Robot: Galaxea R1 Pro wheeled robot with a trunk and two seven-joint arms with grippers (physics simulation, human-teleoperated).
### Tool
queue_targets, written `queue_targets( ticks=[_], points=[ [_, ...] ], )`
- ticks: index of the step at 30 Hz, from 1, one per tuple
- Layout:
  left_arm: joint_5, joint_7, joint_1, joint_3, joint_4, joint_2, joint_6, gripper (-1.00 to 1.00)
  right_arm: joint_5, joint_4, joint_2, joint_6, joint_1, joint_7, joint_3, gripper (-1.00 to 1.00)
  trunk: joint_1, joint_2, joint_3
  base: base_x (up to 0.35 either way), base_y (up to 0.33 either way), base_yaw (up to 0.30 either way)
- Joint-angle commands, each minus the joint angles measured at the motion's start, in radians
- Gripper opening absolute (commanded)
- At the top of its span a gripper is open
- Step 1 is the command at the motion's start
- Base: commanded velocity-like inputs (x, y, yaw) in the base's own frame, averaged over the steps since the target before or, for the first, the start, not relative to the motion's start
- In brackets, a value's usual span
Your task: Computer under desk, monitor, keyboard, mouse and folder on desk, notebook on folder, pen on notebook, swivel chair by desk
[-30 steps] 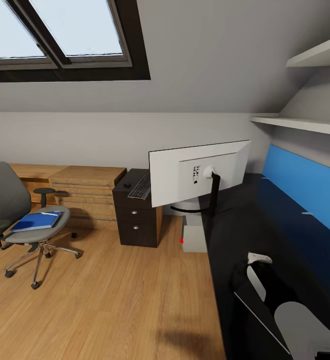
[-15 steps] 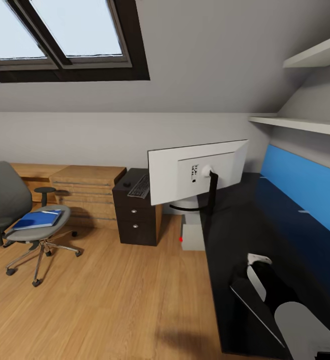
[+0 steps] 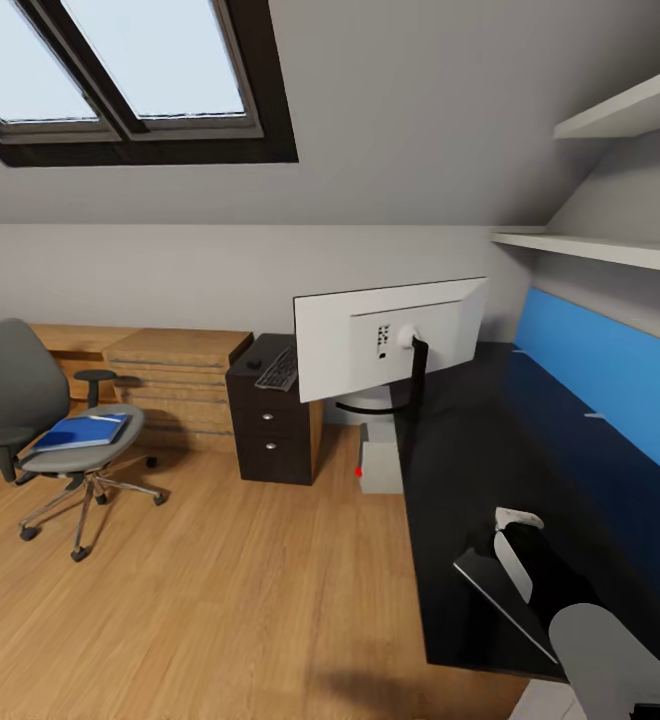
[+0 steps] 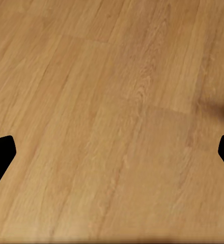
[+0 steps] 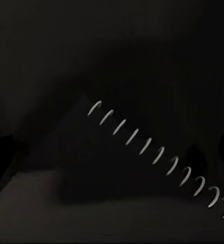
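The left gripper [image 4: 112, 152] is held wide open above the wooden floor [image 4: 112, 101], while the right gripper's state cannot be told above the notebook [image 5: 117, 162].

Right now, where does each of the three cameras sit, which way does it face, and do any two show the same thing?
Head view: on the robot's head, looking forward and down at the monitor, desk and swivel chair; the right arm shows low down.
Left wrist view: near the left gripper, facing the wood floor; dark fingertips at the edges.
Right wrist view: near the right gripper, facing a black spiral-bound notebook on a dark surface.
Shared: head and left wrist views both show the wood floor.
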Motion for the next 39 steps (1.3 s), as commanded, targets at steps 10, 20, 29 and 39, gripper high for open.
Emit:
queue_targets(
  ticks=[10,20,29,39],
  points=[
    [0.004,0.003,0.0,-0.002,0.0,0.0,-0.003,1.0,-0.011,-0.002,0.0,0.003,0.0,-0.007,0.0,1.0,0.0,-0.001,-0.001,-0.137,-0.001,0.0],
    [0.004,0.003,0.0,-0.002,0.0,0.0,-0.003,1.0,-0.011,-0.002,-0.002,0.003,0.0,-0.002,0.0,1.0,0.0,-0.001,-0.001,-0.16,-0.053,0.0],
    [0.004,0.003,0.0,-0.002,0.0,0.0,-0.003,1.0,-0.011,-0.003,-0.002,0.003,0.0,0.002,0.0,1.0,0.0,-0.001,-0.001,-0.056,-0.033,0.0],
    [0.004,0.003,0.0,-0.002,-0.001,0.0,-0.003,1.0,-0.011,-0.005,-0.002,0.0,0.0,0.002,0.001,1.0,0.0,-0.001,-0.001,-0.047,-0.048,0.0]
  ],
)
